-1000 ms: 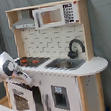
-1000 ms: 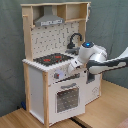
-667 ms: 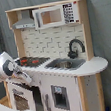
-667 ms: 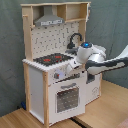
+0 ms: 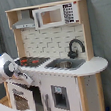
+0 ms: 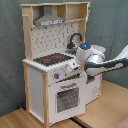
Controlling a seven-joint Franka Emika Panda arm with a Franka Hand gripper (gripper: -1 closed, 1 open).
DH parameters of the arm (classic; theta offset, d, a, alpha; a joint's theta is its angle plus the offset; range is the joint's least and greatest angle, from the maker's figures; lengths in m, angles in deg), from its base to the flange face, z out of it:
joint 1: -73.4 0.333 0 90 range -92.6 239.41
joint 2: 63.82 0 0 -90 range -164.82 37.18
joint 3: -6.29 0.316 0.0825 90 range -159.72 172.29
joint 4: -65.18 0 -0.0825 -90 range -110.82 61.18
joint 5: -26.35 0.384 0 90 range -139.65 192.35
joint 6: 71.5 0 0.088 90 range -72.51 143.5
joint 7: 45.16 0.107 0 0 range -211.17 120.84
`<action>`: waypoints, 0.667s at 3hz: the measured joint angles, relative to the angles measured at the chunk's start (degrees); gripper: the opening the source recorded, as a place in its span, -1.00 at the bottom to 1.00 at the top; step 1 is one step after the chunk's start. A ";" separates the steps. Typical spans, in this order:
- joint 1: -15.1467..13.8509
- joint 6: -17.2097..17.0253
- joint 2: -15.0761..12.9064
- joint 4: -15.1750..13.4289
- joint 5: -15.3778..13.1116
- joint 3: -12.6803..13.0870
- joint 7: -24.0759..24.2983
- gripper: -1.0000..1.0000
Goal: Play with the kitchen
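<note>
White and pale wood, the kitchen point(image 6: 50, 75) fills the middle of both exterior views, standing upright with its long axis vertical, hood at the top. Its front faces the lower right of the second exterior view and the lower left of the first exterior view. My gripper point(image 6: 73, 66) sits at the front edge below the stovetop point(image 6: 52, 59), just above the oven door point(image 6: 67, 98), which looks ajar. Whether my fingers are clenched or released I cannot tell. To do this well, I would keep my wrist level with that edge and move slowly.
</note>
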 joint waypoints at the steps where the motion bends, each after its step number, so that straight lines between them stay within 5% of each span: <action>1: -4.01 -1.07 0.02 -0.65 0.24 3.65 1.51 -1.00; 2: -5.81 -0.36 0.03 -1.74 3.78 7.11 3.82 -1.00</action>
